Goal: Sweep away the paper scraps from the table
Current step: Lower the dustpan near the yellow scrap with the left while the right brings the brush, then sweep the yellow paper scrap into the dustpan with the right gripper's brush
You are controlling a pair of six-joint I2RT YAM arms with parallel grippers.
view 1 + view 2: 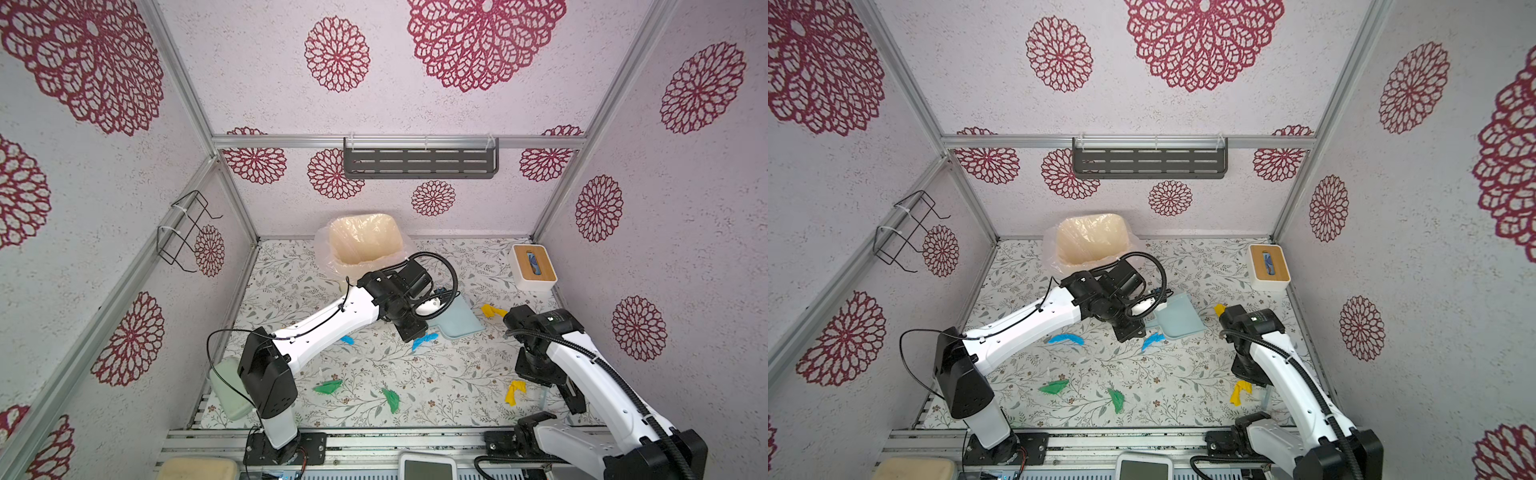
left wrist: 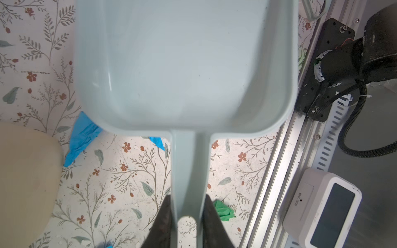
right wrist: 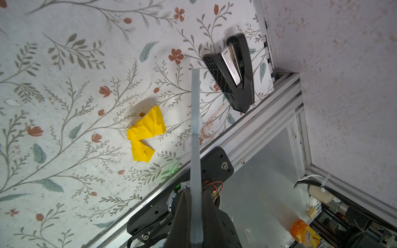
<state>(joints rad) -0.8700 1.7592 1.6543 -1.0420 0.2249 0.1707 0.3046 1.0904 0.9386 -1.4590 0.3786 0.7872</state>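
Note:
Several paper scraps lie on the table [image 1: 440, 374]: a yellow one [image 1: 493, 311], three blue [image 1: 424, 341] [image 1: 346, 339], two green [image 1: 328, 387] [image 1: 391, 399], and another yellow [image 1: 514, 391]. My left gripper [image 2: 188, 212] is shut on the handle of the pale blue dustpan [image 2: 182, 68], which hangs over the table's middle [image 1: 461, 320] with nothing in it. A blue scrap [image 2: 83, 133] shows past its rim. My right gripper [image 3: 196, 193] is shut on a thin grey-blue scraper strip [image 3: 196, 120], seen edge-on. The strip stands beside the near yellow scrap [image 3: 146, 133], apart from it.
A cream bin with a plastic liner [image 1: 365, 241] stands at the back, behind the left wrist. A white tissue box with a wooden lid [image 1: 534, 266] sits back right. A black stapler [image 3: 234, 73] lies by the right wall. A pale green tub [image 1: 228, 388] sits front left.

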